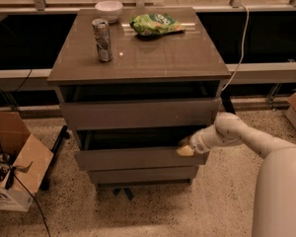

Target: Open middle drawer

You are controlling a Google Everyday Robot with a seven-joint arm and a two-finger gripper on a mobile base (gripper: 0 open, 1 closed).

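The middle drawer (138, 158) is the taupe-grey flat front between the taller top drawer front (138, 113) and the smaller bottom front (143, 175). It stands pulled out a little, with a dark gap above its top edge. My gripper (186, 147) is at the right end of that top edge, touching the drawer front, and my white arm (246, 139) reaches in from the right.
On the cabinet top (177, 58) stand a drink can (103, 39), a white bowl (109, 10) and a green snack bag (155, 23). An open cardboard box (12, 162) sits on the floor at the left. A white cable (241, 38) hangs at the right.
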